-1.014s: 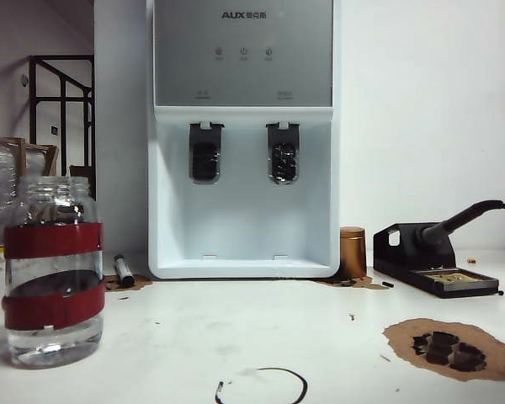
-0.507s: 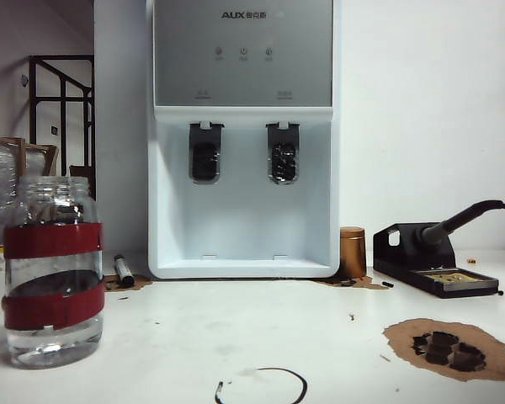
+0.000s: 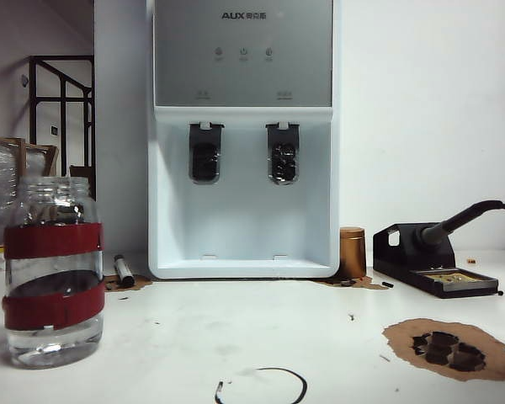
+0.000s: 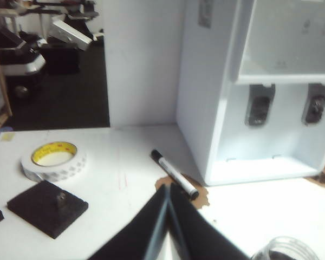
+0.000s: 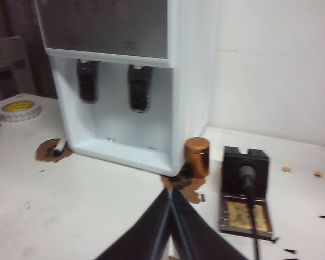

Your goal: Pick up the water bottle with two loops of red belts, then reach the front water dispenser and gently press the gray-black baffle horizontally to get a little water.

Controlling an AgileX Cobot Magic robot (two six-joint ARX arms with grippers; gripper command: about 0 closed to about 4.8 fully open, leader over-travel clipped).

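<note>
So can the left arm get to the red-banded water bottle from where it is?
Probably yes. The left hand is shut and empty, the water bottle stands alone on the table, its rim just in the wrist view, nothing between them. The hand must open first.

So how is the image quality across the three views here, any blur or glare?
Exterior view: sharp, evenly lit, water bottle crisp. Left wrist view: soft, water dispenser washed out; shut left gripper dark. Right wrist view: slightly blurred; shut right gripper silhouetted.
</note>
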